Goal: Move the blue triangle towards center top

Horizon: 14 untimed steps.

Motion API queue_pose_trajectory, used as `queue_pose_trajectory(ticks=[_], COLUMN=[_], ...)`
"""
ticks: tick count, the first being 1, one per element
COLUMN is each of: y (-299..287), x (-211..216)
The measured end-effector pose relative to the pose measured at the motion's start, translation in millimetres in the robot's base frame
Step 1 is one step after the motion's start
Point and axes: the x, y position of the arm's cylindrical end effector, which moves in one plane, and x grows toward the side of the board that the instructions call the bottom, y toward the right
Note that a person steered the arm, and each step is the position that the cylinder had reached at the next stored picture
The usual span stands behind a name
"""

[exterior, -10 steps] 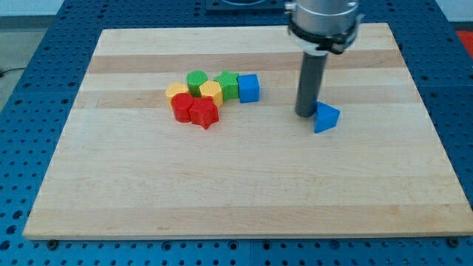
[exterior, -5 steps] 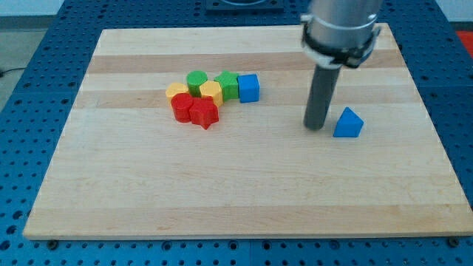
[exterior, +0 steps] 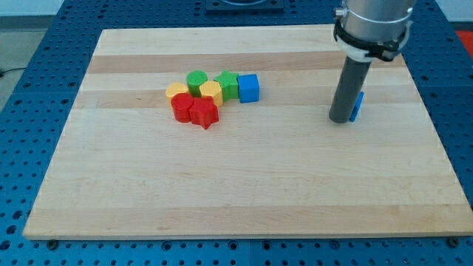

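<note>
The blue triangle (exterior: 358,106) lies on the wooden board at the view's right, mostly hidden behind the dark rod; only a thin blue sliver shows at the rod's right side. My tip (exterior: 340,119) rests on the board right beside the triangle, on its left and slightly below it, touching or nearly touching it.
A cluster of blocks sits left of centre: a blue cube (exterior: 248,88), two green blocks (exterior: 228,83) (exterior: 196,80), two yellow blocks (exterior: 211,92) (exterior: 177,92), a red block (exterior: 182,106) and a red star (exterior: 204,113). The board's right edge (exterior: 429,118) is near the triangle.
My tip has moved to the view's right and slightly up. The blue triangle has moved right and a little up, and is now mostly hidden behind the rod.
</note>
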Motion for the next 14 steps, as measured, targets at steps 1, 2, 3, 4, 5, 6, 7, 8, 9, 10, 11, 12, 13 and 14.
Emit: queue_pose_trajectory(ticks=[1,2,3,4,5,6,7,8,9,10,11,12,13,14], y=[-4.3,17.4,42.5,55.9,17.7,-34.1,-33.2,-59.2,-103.0,-125.2,-125.4,-123.8,-123.8,-123.9], x=[42.5,53.9,26.9,-0.2,-17.9,-17.9,-15.5,-18.2,-28.9,-51.6,-78.1,-92.9,-92.9,-89.7])
